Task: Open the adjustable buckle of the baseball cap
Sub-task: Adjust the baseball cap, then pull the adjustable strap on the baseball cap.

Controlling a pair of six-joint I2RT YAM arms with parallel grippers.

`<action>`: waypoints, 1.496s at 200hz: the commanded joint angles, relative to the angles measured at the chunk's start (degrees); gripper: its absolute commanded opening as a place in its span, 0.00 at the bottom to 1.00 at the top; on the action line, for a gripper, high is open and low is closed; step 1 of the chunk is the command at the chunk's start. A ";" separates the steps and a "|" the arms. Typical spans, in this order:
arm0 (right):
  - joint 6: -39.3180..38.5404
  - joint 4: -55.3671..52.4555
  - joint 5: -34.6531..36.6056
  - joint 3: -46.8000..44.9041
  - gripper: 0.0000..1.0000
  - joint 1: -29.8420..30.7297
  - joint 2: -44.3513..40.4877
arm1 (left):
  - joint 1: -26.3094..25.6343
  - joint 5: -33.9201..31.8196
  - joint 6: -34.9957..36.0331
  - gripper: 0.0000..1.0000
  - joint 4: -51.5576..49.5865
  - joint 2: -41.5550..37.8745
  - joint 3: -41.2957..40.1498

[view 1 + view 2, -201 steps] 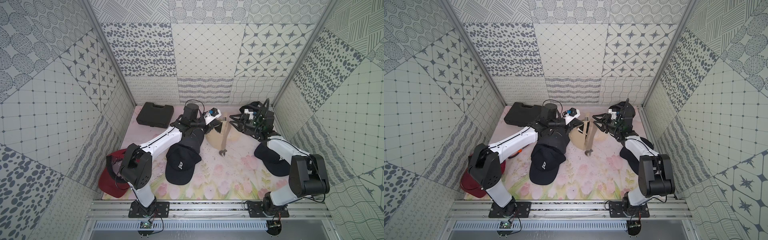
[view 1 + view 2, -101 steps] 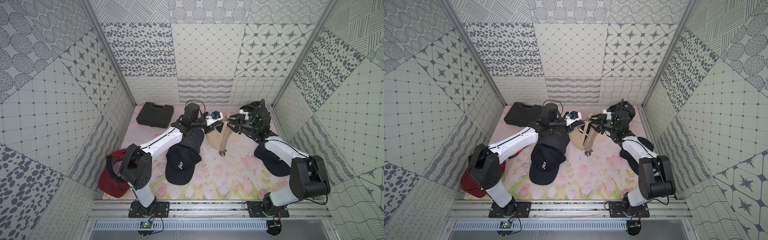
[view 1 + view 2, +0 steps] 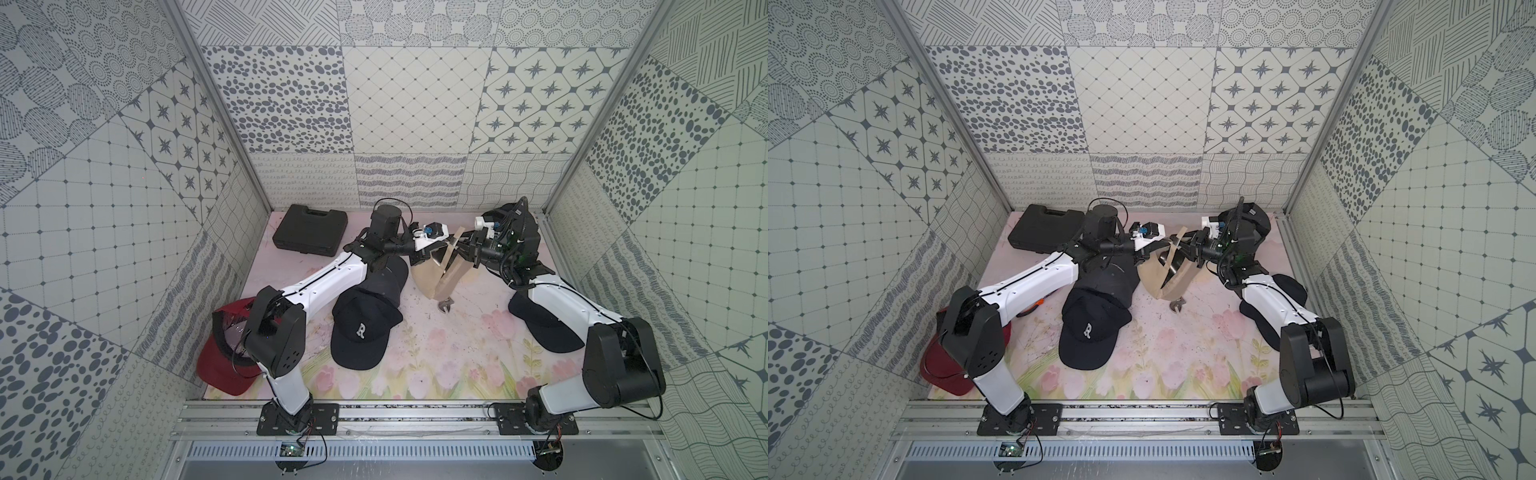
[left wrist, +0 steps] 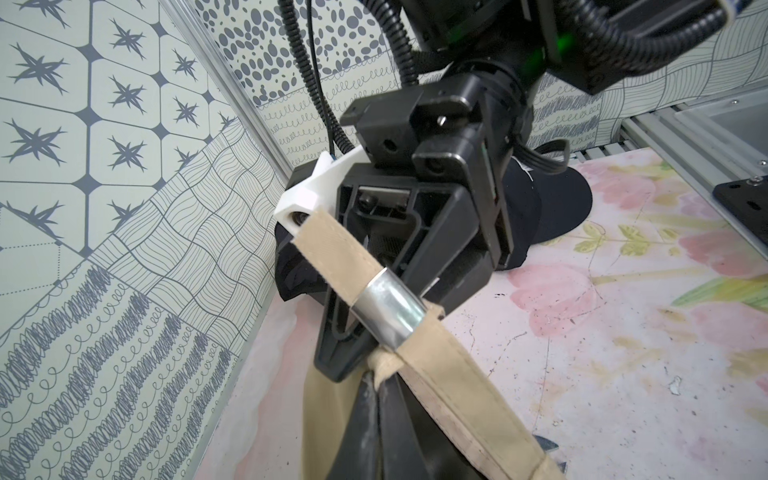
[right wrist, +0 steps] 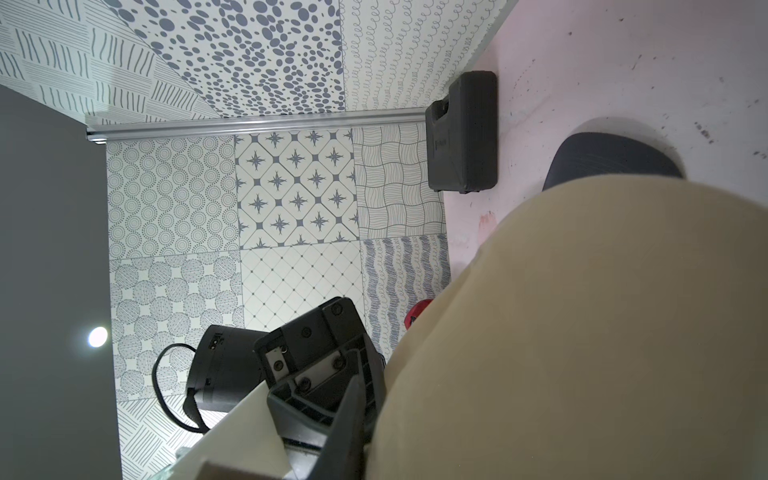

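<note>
The tan baseball cap hangs between my two grippers at the back middle of the mat, as both top views show. My left gripper is shut on a fold of tan fabric at the base of the strap. The strap runs up through the silver metal buckle, which looks closed. My right gripper faces the left one, its fingers drawing in on the strap right behind the buckle. In the right wrist view the cap's crown fills most of the picture.
A navy cap with a white R lies mid-mat, with another dark cap under my left arm. A black cap lies under my right arm and a red cap at the left front. A black case sits back left, a small metal tool below the tan cap.
My right gripper has moved left up to the tan cap, and its jaws are closing in from half open on the strap. The left gripper kept its hold.
</note>
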 commanded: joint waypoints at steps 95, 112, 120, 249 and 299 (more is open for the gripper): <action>-12.06 -1.18 1.58 8.12 0.00 -2.08 1.68 | -0.77 -4.40 -19.38 0.44 -6.24 -0.24 7.36; -13.97 -1.49 -0.93 10.90 0.00 -2.85 3.90 | -0.73 -2.73 -23.47 0.50 -8.30 -0.76 8.05; -15.07 -1.77 -2.11 12.29 0.00 -3.15 4.78 | -0.65 -1.48 -24.89 0.51 -9.75 -0.57 8.66; -24.71 -3.27 -10.09 19.88 0.00 -3.53 7.45 | 1.95 5.87 -42.82 0.67 -3.88 3.40 9.97; -18.96 2.24 -10.59 18.45 0.00 -2.70 7.77 | 2.20 8.62 -42.91 0.61 1.51 4.71 8.76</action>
